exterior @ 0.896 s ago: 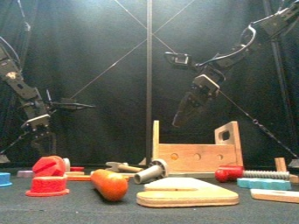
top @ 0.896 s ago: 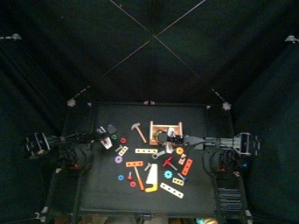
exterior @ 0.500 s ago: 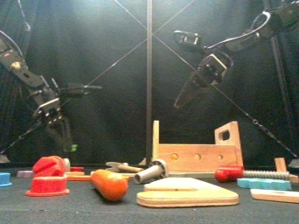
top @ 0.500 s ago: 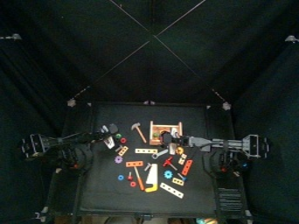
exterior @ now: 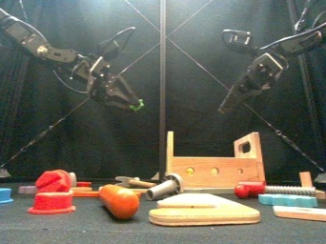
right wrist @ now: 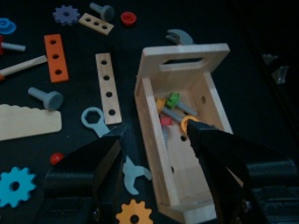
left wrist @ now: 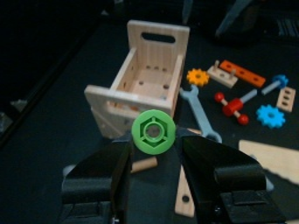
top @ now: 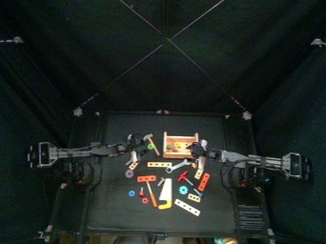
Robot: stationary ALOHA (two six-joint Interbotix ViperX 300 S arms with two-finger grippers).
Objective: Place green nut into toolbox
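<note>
The green nut [left wrist: 151, 129] sits between the fingertips of my left gripper [left wrist: 152, 147], held in the air short of the toolbox [left wrist: 146, 74]. In the front view the left gripper [exterior: 125, 95] hangs high to the left of the toolbox [exterior: 216, 170], with the green nut [exterior: 136, 105] at its tip. From above, the left gripper [top: 132, 150] is just left of the toolbox [top: 182, 144]. My right gripper [right wrist: 156, 138] is open and empty over the toolbox [right wrist: 193, 166], which holds a few small coloured pieces. The front view shows the right gripper [exterior: 234, 100] raised at the right.
Toy tools lie scattered in front of the toolbox: a wooden saw [top: 163, 195], orange strips [right wrist: 55, 57], a wrench, blue gears [right wrist: 17, 185]. At the table's front edge lie a red piece [exterior: 53, 191], an orange-handled tool [exterior: 121, 200] and the saw [exterior: 204, 212].
My left arm has lifted from low at the left and swung towards the toolbox with the green nut. My right gripper has risen and drawn back to the right.
</note>
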